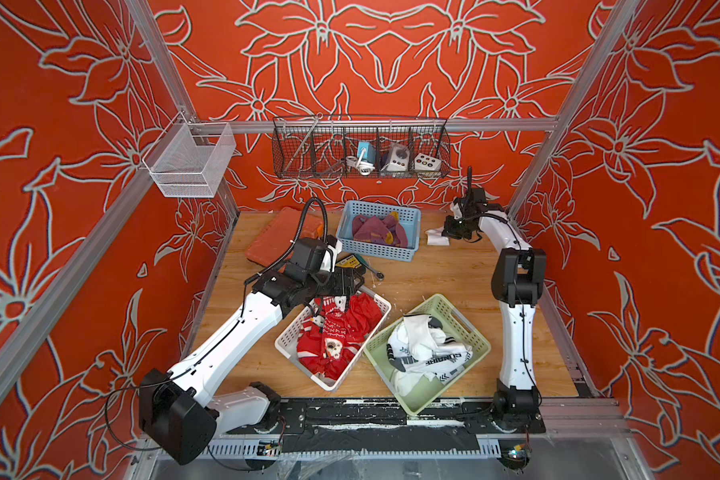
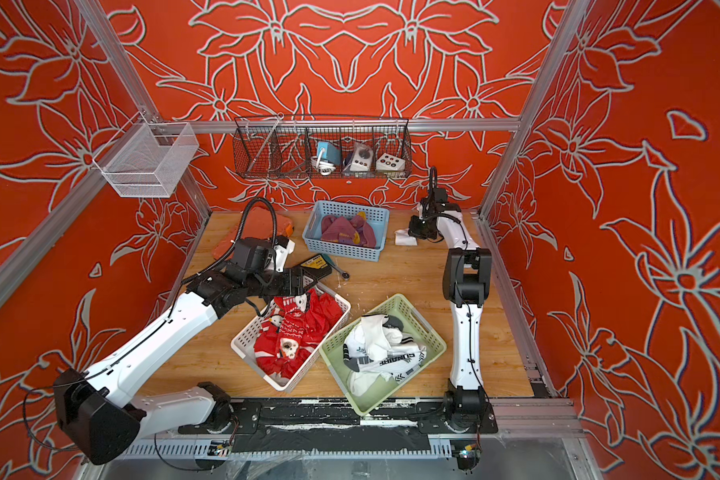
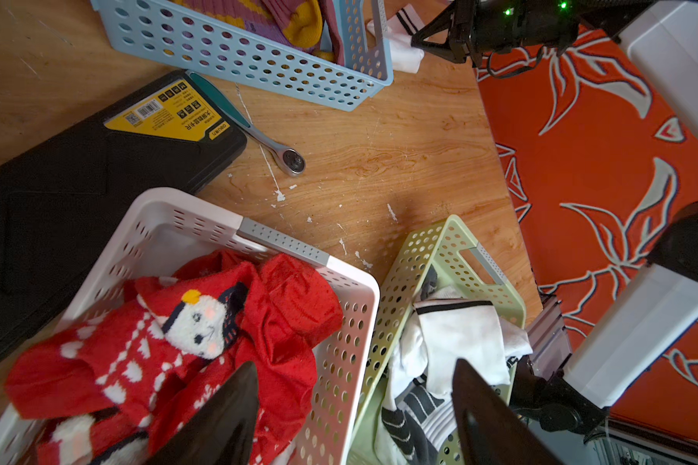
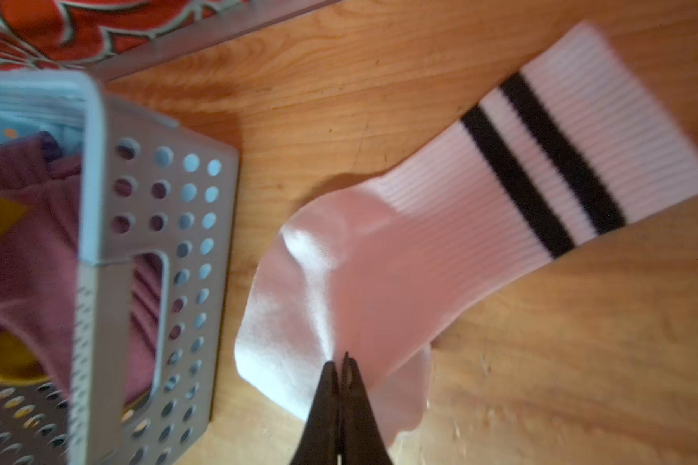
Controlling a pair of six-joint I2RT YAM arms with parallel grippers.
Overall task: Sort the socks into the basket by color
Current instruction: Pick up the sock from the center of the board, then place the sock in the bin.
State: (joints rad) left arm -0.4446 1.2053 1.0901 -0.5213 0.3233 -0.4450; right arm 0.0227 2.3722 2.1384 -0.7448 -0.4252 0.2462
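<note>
A white sock [image 4: 460, 225] with two black stripes lies on the wooden table beside the blue basket [image 4: 146, 282]. My right gripper [image 4: 341, 358] is shut on a fold of its foot end; in both top views this sock [image 1: 435, 237] [image 2: 404, 239] is at the back right. Purple socks [image 1: 375, 230] fill the blue basket [image 1: 377, 251]. Red socks [image 3: 283, 322] lie in the white basket [image 3: 339, 354], and white socks [image 1: 425, 353] in the green basket [image 1: 474, 328]. My left gripper [image 3: 354, 362] hangs open above the white basket's far end, holding nothing.
A black tool case with a yellow label [image 3: 158, 116] and a ratchet wrench [image 3: 291, 159] lie between the blue and white baskets. An orange case [image 1: 275, 237] sits at the back left. A dark wire rack [image 1: 360, 149] and a white mesh bin [image 1: 188, 162] hang on the frame.
</note>
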